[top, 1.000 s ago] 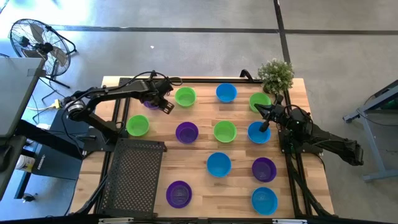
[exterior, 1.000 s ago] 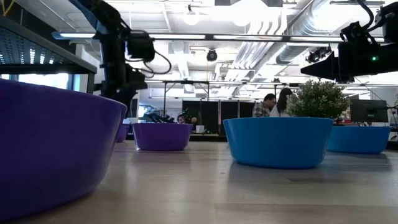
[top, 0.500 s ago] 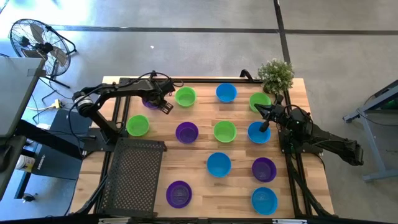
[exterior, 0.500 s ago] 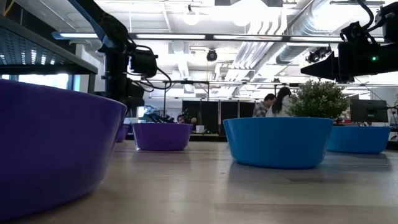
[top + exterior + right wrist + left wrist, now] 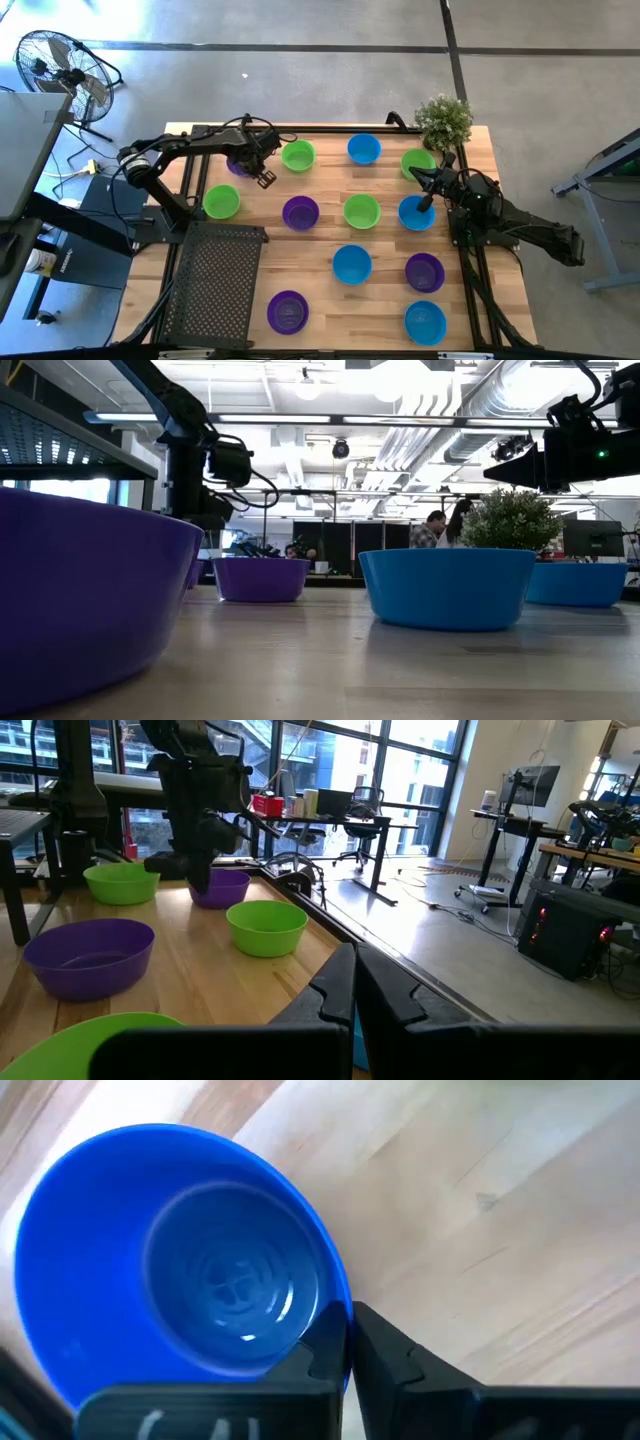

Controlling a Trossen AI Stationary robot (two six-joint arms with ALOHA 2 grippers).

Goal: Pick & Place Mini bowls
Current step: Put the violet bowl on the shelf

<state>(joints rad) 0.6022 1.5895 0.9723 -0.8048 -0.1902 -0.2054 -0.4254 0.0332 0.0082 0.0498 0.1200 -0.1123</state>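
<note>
The left gripper (image 5: 350, 1348) pinches its fingers on the purple bowl's (image 5: 222, 887) rim, apparently to lift it off the surface (image 5: 320, 250), while the right gripper (image 5: 424, 203) waits, fingers together.

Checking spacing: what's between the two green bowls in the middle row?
A purple bowl, between the left green bowl and the right green bowl; high view shows it.
</note>
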